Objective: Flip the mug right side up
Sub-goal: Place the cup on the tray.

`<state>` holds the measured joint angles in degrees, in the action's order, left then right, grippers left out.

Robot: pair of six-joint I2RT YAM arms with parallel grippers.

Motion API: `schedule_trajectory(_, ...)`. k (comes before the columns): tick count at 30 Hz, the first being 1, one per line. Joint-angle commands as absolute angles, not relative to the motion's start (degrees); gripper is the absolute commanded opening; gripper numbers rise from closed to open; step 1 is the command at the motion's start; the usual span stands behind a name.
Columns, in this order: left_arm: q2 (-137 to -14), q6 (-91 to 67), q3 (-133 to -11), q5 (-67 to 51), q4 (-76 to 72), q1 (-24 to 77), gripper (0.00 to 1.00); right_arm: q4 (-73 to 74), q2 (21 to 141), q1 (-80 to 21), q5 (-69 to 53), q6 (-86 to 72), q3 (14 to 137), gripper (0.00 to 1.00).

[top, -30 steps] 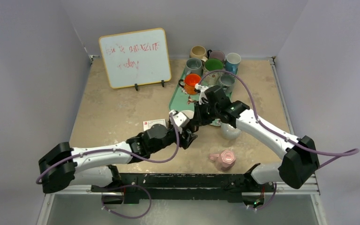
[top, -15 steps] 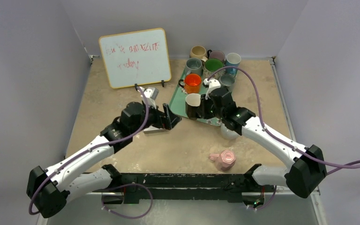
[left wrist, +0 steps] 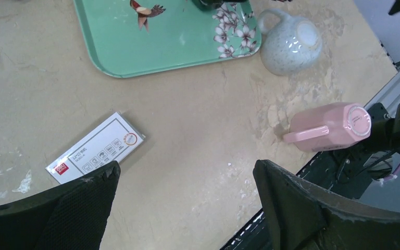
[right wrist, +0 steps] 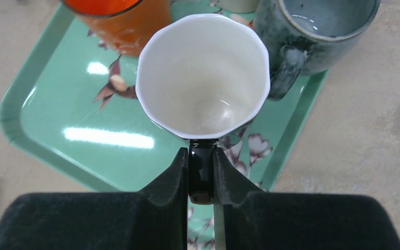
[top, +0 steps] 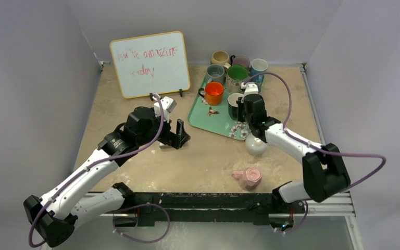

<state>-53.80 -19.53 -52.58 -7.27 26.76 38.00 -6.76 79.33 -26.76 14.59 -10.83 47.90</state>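
A black mug (top: 234, 105) with a white inside (right wrist: 203, 78) stands mouth up over the right part of the green tray (top: 200, 119). It sits between the orange mug (right wrist: 120, 21) and a grey-blue mug (right wrist: 320, 31). My right gripper (right wrist: 201, 169) is shut on its black handle; in the top view the gripper (top: 246, 105) is just right of the mug. I cannot tell whether the mug rests on the tray. My left gripper (left wrist: 187, 174) is open and empty above the bare table left of the tray (left wrist: 135, 52); it also shows in the top view (top: 180, 134).
A speckled white mug (top: 255, 145) stands upside down just off the tray's near right corner. A pink mug (top: 249, 177) stands upside down near the front edge. Several more mugs crowd the tray's far end. A white card (left wrist: 95, 148) lies under my left gripper. A whiteboard (top: 150, 63) stands at the back left.
My left gripper let go of the mug and drew back to the left, now open. My right gripper carried the mug by its handle back and right over the tray, mouth up.
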Motion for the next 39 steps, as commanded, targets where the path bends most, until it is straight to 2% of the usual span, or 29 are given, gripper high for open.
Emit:
schedule_trajectory(1,-50.99,-16.38,-51.46,-6.49,28.86,37.89,1.00,-25.60,82.74,-23.97,10.12,-10.18,48.45,0.00)
schedule_trajectory(7,-50.03,-16.50,-51.50,-5.26,29.24,37.88,1.00,-30.61,89.23,-22.70,7.75,-9.31,51.37,0.00)
schedule_trajectory(16,-49.48,-16.37,-51.46,-4.42,29.46,37.88,1.00,-30.35,93.55,-21.91,8.41,-7.91,54.21,0.00)
schedule_trajectory(23,-49.66,-16.26,-51.48,-3.98,29.61,37.91,1.00,-28.39,95.06,-21.88,10.74,-7.47,56.30,0.04)
schedule_trajectory(34,-49.18,-15.04,-51.32,-2.02,30.00,37.88,0.99,-19.65,93.52,-21.88,10.00,-9.68,60.49,0.39)
schedule_trajectory(39,-48.51,-14.11,-50.95,-2.41,29.66,37.88,0.99,-11.39,89.59,-21.88,7.72,-10.95,62.17,0.50)
